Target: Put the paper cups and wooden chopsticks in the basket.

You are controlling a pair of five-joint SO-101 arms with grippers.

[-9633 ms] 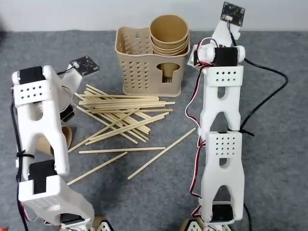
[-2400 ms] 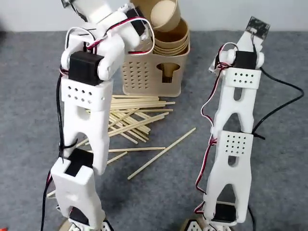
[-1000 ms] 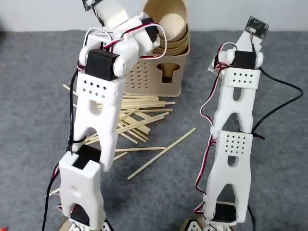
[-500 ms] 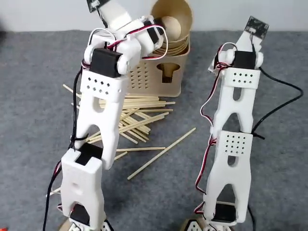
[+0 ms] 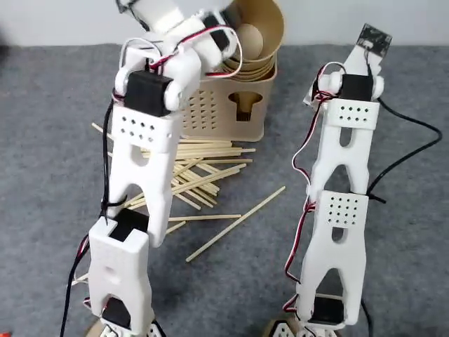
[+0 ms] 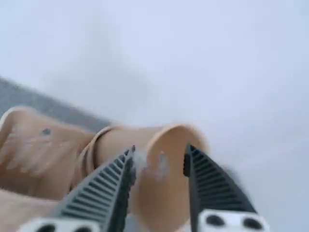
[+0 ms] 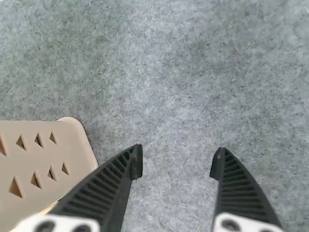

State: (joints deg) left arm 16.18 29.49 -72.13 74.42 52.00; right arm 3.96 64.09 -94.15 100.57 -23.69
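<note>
High view: the basket [image 5: 224,105] stands at the far edge of the grey mat [image 5: 393,210], close under the white wall [image 5: 63,21]. The left arm [image 5: 140,161] rises over the near-left corner of the basket, and its left gripper [image 5: 228,38] is part open at one paper cup [image 5: 261,24]. That cup rests tilted on the stacked cups [image 5: 254,67], which sit in the right-hand compartment of the basket. The left wrist view shows both fingers of the left gripper [image 6: 159,154] apart at the cup, with the wall behind. The chopsticks [image 5: 196,165] lie in a loose pile on the mat just in front of the basket, partly behind the left arm. One chopstick [image 5: 235,225] lies diagonally apart from the pile, toward the right arm [image 5: 340,175]. Grey mat shows between that chopstick and the right arm, and to the right of the arm, where a black cable [image 5: 410,133] crosses. In the right wrist view, the right gripper [image 7: 176,162] hangs with its jaws spread over the mat, just beside a corner of the basket [image 7: 43,159], holding nothing.
</note>
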